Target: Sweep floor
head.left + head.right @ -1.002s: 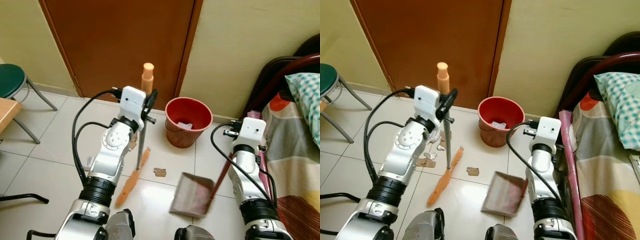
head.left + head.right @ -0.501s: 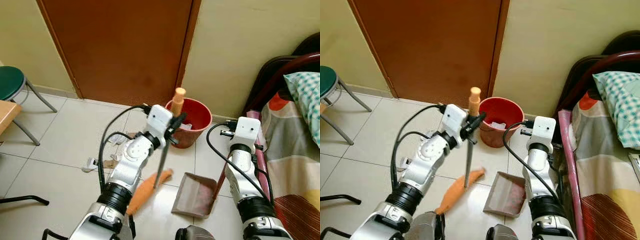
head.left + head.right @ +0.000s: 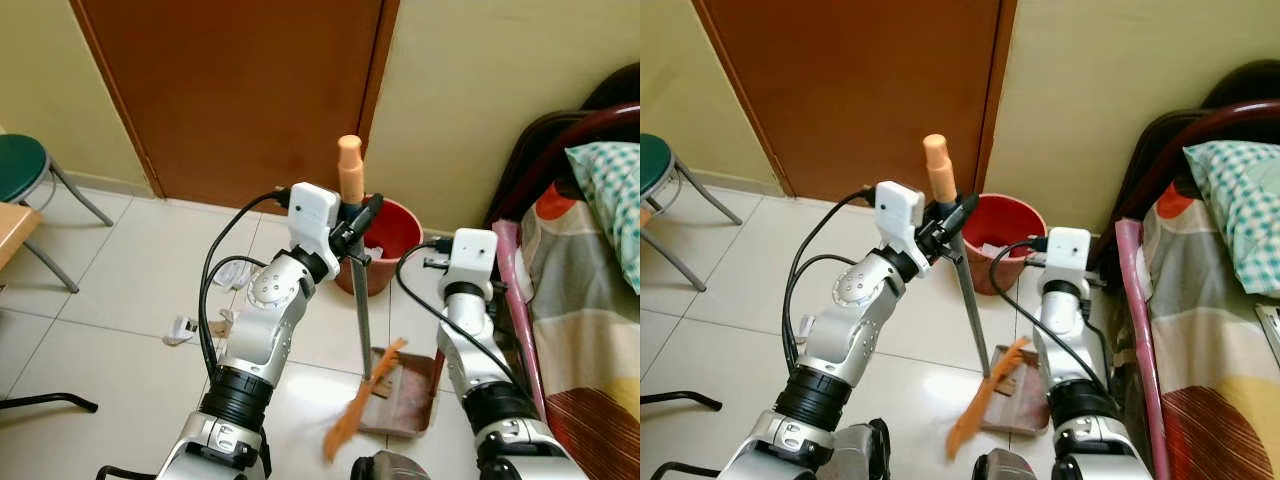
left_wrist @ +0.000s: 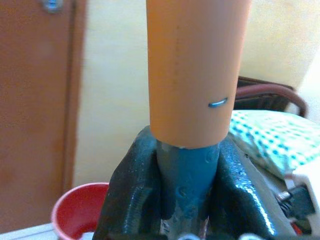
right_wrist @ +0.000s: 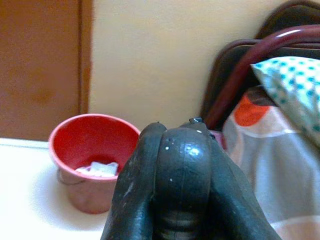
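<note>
Hard to make out: dustpan handle hidden behind right arm, dustpan [image 3: 405, 385] itself partly covered by brush head and cut by arm. Right gripper [image 5: 175, 165] wrapped tight around a dark rod, fingers pressed on it (presumably the dustpan handle, cannot confirm from wrist view). Bucket [image 3: 385, 240] half hidden behind left gripper and broom shaft; white scraps inside barely readable. Stool [image 3: 20, 165] cut off at frame edge, wooden tabletop corner [image 3: 12, 228] cut off too. Bed [image 3: 590, 300] cropped on the right, checked pillow [image 3: 605, 190] only partly in frame.

Broom [image 3: 362, 330] held near top by left gripper [image 3: 355, 222], fingers [image 4: 127, 195] pinching the grey shaft just below the orange cap. Long axis nearly upright, tilted slightly, cap end up toward the door [image 3: 240, 90], brush end down on the floor. Orange brush head [image 3: 362, 400] lying diagonally, upper end over the dustpan's front edge, lower end pointing back toward the robot's feet. Dustpan flat on the tile just in front of right arm, beside the bed.

Paper scraps [image 3: 200, 322] on tile [image 3: 110, 290] left of left arm, well apart from the dustpan. Another white scrap [image 3: 236, 274] nearer the door (blurry). Black furniture leg on the floor at left edge.
</note>
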You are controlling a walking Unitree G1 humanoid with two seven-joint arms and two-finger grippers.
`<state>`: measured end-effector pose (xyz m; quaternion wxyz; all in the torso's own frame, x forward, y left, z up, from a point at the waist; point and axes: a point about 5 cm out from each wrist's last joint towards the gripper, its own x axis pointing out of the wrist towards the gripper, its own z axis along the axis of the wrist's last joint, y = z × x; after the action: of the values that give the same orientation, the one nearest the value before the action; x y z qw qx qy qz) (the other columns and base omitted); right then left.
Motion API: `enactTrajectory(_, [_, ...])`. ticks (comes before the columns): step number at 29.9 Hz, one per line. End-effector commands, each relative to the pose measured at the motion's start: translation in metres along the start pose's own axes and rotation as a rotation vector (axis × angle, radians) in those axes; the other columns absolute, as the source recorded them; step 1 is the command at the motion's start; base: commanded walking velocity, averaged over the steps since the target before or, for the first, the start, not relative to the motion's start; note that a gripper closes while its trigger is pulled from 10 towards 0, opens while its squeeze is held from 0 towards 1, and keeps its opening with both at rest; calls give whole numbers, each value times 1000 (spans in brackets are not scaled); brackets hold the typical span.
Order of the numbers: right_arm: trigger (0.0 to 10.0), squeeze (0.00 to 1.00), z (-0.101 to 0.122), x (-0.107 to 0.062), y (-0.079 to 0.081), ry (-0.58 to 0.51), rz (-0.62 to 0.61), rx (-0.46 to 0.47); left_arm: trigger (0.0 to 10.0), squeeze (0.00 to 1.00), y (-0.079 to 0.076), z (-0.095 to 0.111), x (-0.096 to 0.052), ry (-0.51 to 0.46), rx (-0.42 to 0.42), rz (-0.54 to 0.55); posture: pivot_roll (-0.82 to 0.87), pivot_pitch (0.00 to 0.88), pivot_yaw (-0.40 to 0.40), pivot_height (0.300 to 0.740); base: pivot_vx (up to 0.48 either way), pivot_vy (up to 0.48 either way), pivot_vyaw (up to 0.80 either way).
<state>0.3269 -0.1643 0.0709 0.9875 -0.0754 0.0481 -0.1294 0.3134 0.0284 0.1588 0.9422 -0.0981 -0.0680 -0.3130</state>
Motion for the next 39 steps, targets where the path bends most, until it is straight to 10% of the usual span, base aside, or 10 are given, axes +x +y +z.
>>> enactTrajectory(1, [10000, 0, 0, 1, 5, 7, 49, -2, 10000, 0, 6, 12, 1, -52, 32, 55, 188, 116, -107, 740, 0, 0, 0])
enactTrajectory(11, [10000, 0, 9, 9, 34, 30, 224, 23, 10000, 0, 35, 36, 5, -139, 76, 254, 246, 82, -171, 740, 0, 0, 0])
enactTrajectory(23, [10000, 0, -2, 8, 30, 70, 240, 25, 10000, 0, 93, 67, -31, -239, 186, 526, 248, 53, -186, 740, 0, 0, 0])
enactTrajectory(39, [10000, 0, -4, 8, 21, 59, 266, 12, 10000, 0, 90, 33, -63, -91, 389, 504, 192, 49, -176, 740, 0, 0, 0])
